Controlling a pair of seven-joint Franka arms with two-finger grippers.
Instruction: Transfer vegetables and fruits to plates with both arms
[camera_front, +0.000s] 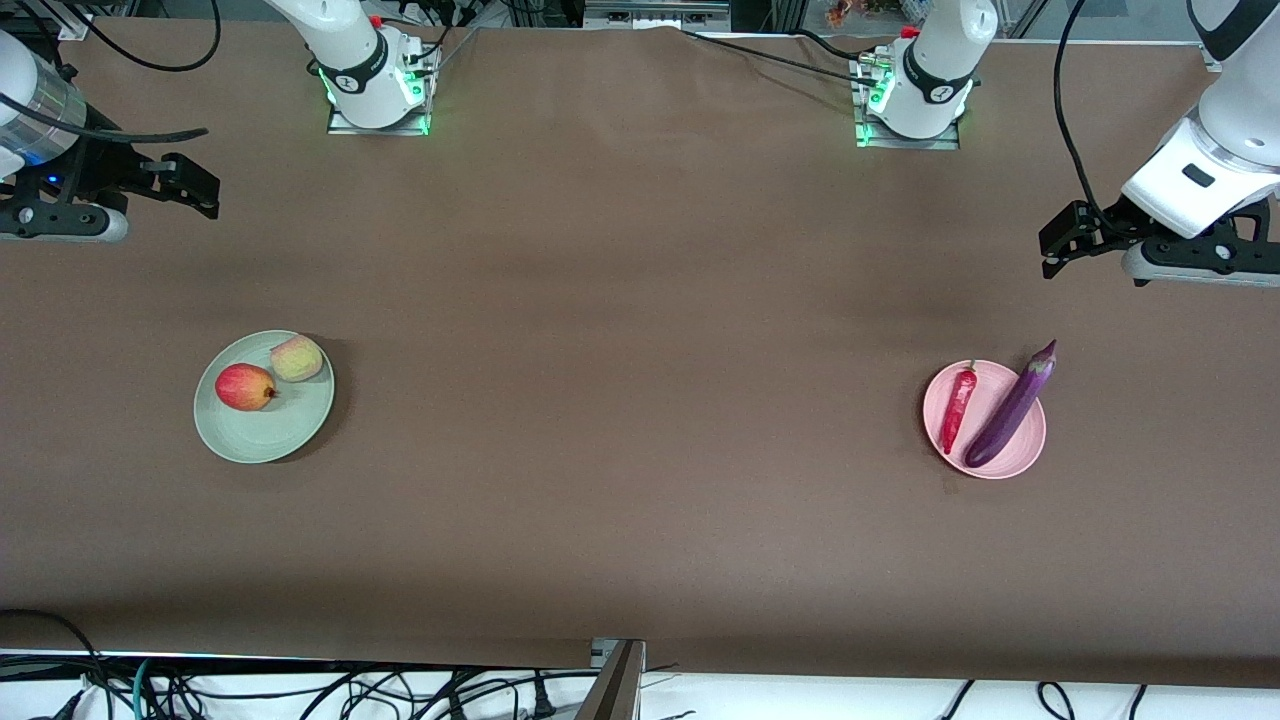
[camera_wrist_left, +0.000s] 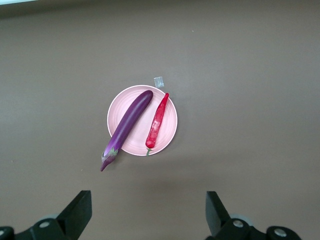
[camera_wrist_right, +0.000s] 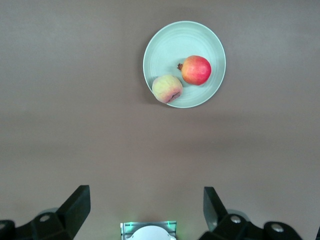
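Note:
The pale green plate (camera_front: 270, 435) lies toward the right arm's end of the table and holds the red pomegranate (camera_front: 244, 387) and the peach (camera_front: 297, 358). The pale pink plate (camera_front: 992, 385) lies toward the left arm's end and holds the red chili (camera_front: 957, 408) and the purple eggplant (camera_front: 1012, 405), whose stem end overhangs the rim. My left gripper (camera_front: 1050, 250) hangs open and empty above bare table near the pink plate (camera_wrist_left: 172, 120). My right gripper (camera_front: 205, 192) hangs open and empty above bare table near the green plate (camera_wrist_right: 175, 45).
The arm bases (camera_front: 375, 90) (camera_front: 915, 100) stand along the table's edge farthest from the front camera. A small clear scrap (camera_wrist_left: 159, 81) lies beside the pink plate. Cables and a metal bracket (camera_front: 615, 680) sit at the edge nearest the front camera.

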